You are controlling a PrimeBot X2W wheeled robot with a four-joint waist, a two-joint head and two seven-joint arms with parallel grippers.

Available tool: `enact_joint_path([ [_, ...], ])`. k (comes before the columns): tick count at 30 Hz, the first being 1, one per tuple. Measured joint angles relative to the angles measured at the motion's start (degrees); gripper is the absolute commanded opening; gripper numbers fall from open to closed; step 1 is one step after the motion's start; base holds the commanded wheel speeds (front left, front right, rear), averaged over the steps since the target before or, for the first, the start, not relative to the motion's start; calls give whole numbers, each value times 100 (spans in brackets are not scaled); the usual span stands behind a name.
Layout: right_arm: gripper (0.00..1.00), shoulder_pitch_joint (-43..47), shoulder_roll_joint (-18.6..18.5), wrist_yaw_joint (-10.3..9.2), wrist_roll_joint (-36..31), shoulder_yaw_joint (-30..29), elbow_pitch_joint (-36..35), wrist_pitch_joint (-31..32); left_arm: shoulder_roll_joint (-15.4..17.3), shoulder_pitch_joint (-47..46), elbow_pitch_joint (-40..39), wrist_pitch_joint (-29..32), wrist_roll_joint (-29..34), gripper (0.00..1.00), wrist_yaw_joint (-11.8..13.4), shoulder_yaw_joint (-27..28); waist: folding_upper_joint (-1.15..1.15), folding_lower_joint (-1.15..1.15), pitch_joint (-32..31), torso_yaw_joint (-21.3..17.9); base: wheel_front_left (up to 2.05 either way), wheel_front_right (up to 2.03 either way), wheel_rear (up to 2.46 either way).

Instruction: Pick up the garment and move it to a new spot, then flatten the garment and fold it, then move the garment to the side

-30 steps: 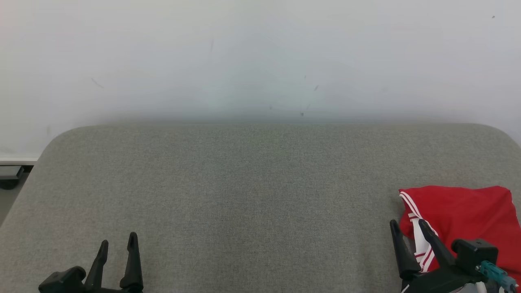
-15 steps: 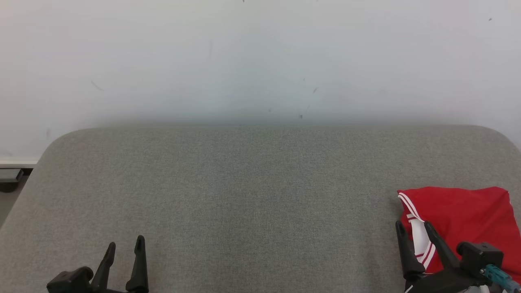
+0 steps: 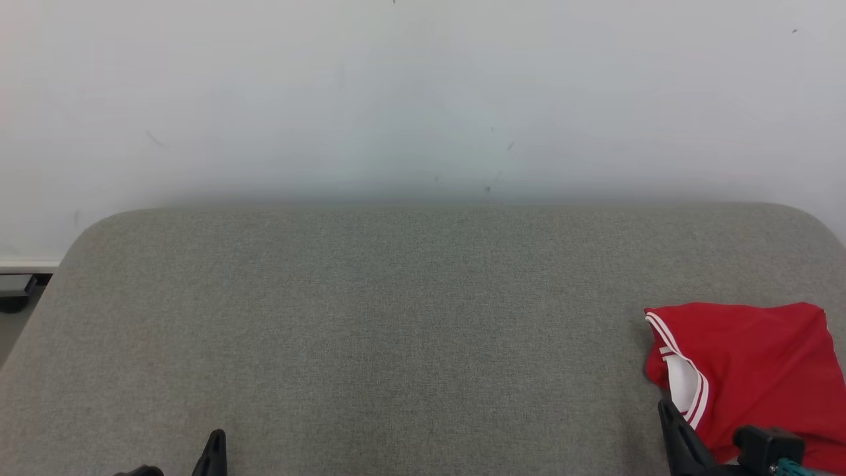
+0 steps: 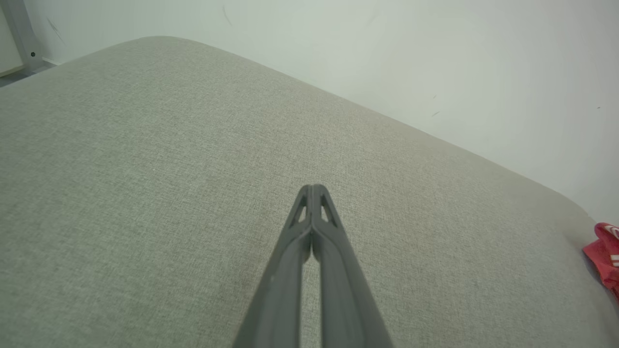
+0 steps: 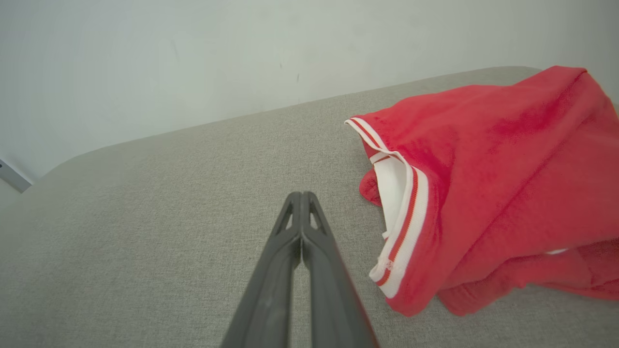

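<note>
Both tools had drawn back toward the near edge of the table (image 3: 396, 317) since a second earlier, and both had gone from wide apart to pinched together, holding nothing. From its wrist view, the left tool (image 4: 313, 189) showed fingers pressed tip to tip over bare grey cloth, well apart from the shirt (image 3: 753, 370). So did the right tool (image 5: 301, 195), just beside the shirt. The shirt lay bunched at the table's right end, near the front edge, its white-striped hem turned toward the right tool and its long side running along the table. I judged the right arm plainly the nearer; the shirt lay just to the right of its tips, untouched.
</note>
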Motion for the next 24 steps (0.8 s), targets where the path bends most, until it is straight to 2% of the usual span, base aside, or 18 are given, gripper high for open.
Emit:
enact_joint_path([
  [24,0,-208,-1,34,1869,-109,152,294,-174,-87,11,436,-1522,0,-303,553,0,0,127,-89,0,0,0],
])
